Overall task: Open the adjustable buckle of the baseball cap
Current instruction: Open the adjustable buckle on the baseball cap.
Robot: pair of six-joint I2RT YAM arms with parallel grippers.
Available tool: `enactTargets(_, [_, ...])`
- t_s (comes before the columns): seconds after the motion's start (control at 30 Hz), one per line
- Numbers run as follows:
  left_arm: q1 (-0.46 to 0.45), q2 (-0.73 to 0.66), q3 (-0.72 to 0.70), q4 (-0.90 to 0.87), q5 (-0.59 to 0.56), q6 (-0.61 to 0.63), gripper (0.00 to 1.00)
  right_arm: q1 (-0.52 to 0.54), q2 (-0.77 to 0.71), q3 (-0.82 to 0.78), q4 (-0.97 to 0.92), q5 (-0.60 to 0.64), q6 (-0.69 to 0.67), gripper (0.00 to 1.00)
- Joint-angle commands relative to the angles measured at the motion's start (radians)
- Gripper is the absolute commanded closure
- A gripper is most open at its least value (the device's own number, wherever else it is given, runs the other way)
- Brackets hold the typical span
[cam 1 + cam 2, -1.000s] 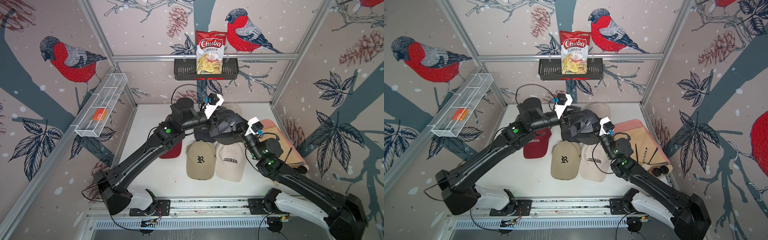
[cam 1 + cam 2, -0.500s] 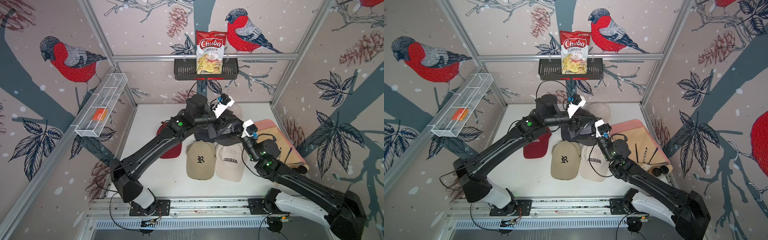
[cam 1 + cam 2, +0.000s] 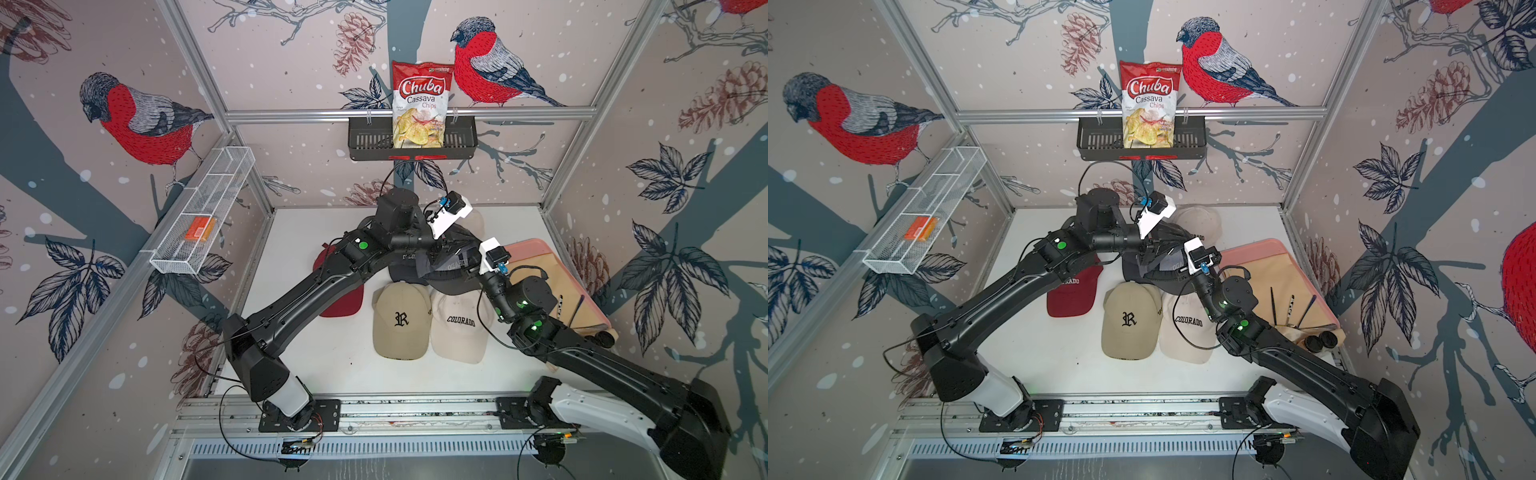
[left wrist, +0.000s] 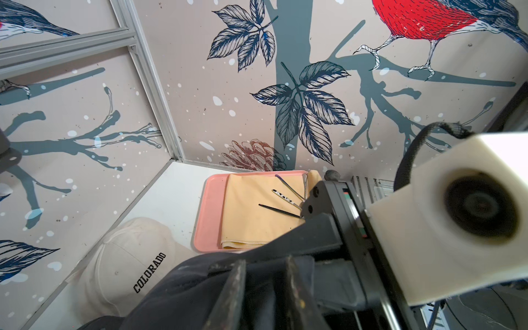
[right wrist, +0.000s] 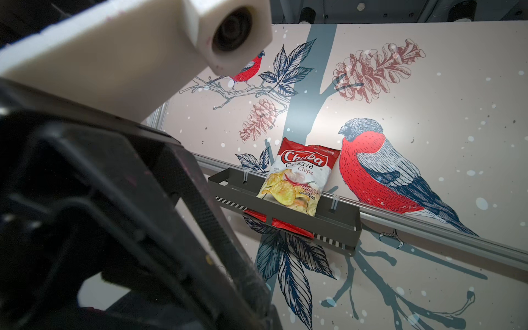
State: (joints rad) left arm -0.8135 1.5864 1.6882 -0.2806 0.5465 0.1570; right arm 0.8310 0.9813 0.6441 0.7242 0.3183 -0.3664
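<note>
The white surface point(image 3: 332, 365) spreads beneath both pairs of jaws. A pink tray point(image 3: 536, 245) holding a yellow cloth lies near them, out past the right jaws. The dark cap point(image 3: 446, 284), the task's thing, hangs bunched between the two pairs of jaws, raised above the caps around it. On the arm-base side of the jaws lie three more. A red cap point(image 3: 343, 305) lies off toward the left jaws, partly under the left arm. A tan cap point(image 3: 401, 320) marked R lies just below both, and a cream cap point(image 3: 459, 328) lettered COLORADO lies beneath the right jaws. The right jaws are closed on the dark cap's edge. In the left wrist view the left jaws' fingers point(image 4: 231, 288) stand narrowly apart, closing on a fold of its dark cloth. The cap's buckle is hidden among the folds.
</note>
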Motion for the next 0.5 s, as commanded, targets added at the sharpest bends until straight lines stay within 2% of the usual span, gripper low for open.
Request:
enactTargets(0.0, [-0.003,0.007,0.006,-0.034,-0.001,0.016,0.90,0.010,0.004,0.017,0.045,-0.016,-0.023,1.00])
enactTargets(0.1, [-0.003,-0.005,-0.002,-0.011,-0.016,0.017,0.99,0.011,0.007,0.015,0.039,-0.005,-0.025,1.00])
enactTargets(0.47, [-0.003,-0.139,-0.151,0.164,-0.078,-0.017,1.00,-0.003,-0.006,-0.002,0.012,0.040,0.021,1.00])
